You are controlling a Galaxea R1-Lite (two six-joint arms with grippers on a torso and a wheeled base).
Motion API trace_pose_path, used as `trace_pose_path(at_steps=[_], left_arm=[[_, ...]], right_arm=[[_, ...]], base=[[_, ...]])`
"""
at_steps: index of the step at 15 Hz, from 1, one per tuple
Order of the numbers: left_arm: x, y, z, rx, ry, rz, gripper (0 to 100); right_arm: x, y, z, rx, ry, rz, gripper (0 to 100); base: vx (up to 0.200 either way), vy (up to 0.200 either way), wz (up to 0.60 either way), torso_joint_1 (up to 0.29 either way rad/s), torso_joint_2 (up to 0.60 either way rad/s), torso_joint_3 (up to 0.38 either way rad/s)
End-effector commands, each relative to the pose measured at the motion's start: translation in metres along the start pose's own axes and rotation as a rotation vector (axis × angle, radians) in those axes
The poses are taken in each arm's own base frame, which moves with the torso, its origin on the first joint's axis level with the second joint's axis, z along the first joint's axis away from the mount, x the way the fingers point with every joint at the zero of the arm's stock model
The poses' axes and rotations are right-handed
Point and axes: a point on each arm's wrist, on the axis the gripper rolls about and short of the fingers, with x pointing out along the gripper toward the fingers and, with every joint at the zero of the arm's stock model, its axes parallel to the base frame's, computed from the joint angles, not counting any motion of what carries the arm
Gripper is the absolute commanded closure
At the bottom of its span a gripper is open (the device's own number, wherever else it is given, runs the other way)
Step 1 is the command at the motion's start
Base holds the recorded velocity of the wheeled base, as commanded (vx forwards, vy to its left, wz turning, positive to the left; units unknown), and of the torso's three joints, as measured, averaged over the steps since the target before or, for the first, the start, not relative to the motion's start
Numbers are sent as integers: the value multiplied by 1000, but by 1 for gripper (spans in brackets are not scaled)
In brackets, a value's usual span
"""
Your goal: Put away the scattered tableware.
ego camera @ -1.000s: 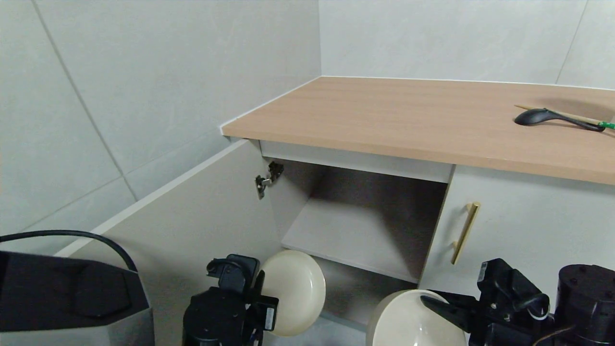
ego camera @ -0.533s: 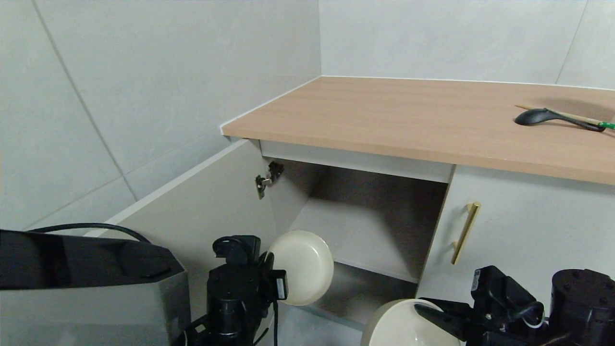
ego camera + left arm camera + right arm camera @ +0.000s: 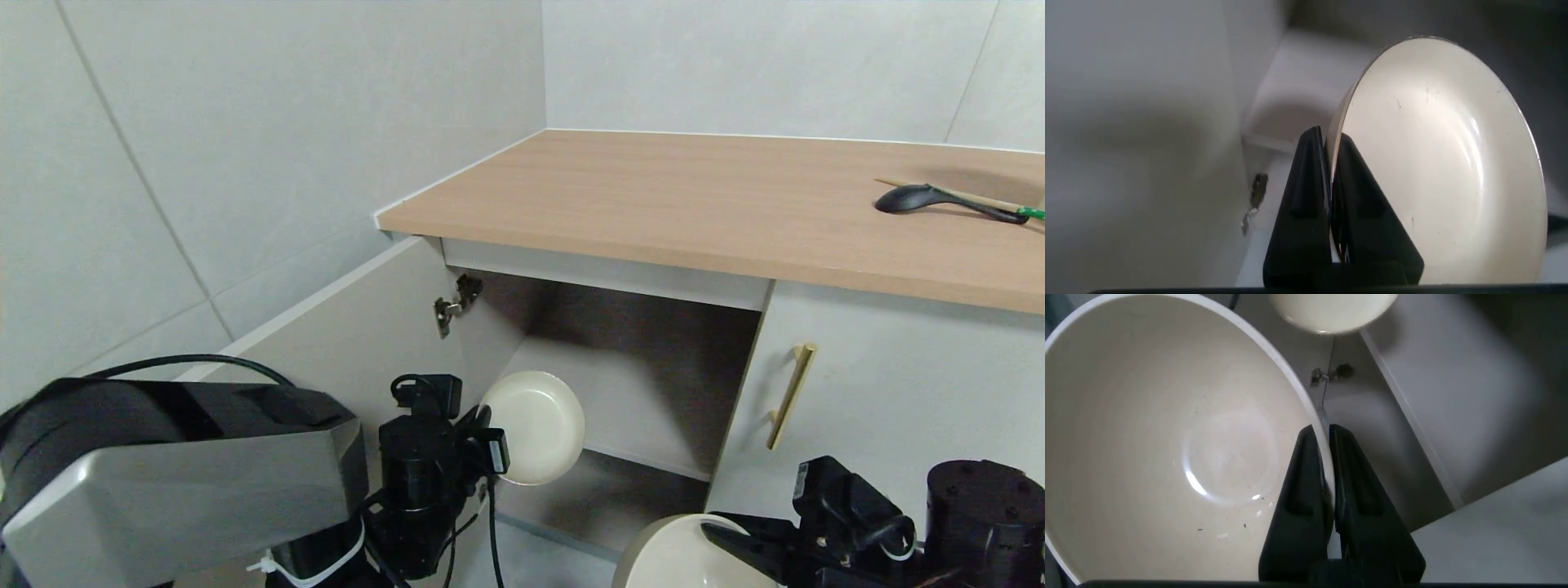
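Since the earlier frames, the cream plate (image 3: pixel 539 425) has been carried forward toward the open cabinet, while the cream bowl (image 3: pixel 673 559) has been lowered slightly at the near edge of the head view.

Nearest, the bowl is gripped by the right end effector (image 3: pixel 722 535), whose fingers are pinched across the rim, one inside and one outside. Just beyond, the plate is held on edge by the left end effector (image 3: pixel 483 445), which is clamped on the rim. The plate is at the cabinet mouth, beside the swung-out door (image 3: pixel 343 327) and in front of the shelf (image 3: pixel 620 400), not yet resting on it. Farther off, a black spoon (image 3: pixel 914 198) and a wooden stick (image 3: pixel 976 198) are lying together on the surface (image 3: pixel 653 196).

Stowing the plate is judged to be the step in hand. For the next move, the plate would need to be taken inside, past the hinge side, tilted toward flat and set on the shelf before being let go. The bowl and the utensils are still to be put away.
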Motion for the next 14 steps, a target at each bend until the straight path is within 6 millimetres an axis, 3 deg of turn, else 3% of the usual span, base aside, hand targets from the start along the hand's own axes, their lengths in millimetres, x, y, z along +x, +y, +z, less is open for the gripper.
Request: trace_pose_path(at_steps=[1, 4, 8, 14], left_arm=[[12, 1, -7, 0, 1, 5, 100], [31, -6, -16, 39, -14, -31, 100], [81, -16, -48, 96, -63, -29, 100], [112, -21, -37, 19, -82, -41, 100]], right_arm=[[4, 1, -5, 9, 27, 8, 100], [9, 0, -12, 25, 59, 14, 100], [1, -12, -11, 48, 47, -52, 100], [2, -12, -12, 49, 52, -51, 100]], base=[[0, 0, 0, 0, 0, 0], [0, 0, 0, 0, 0, 0], [0, 0, 0, 0, 0, 0], [0, 0, 0, 0, 0, 0]])
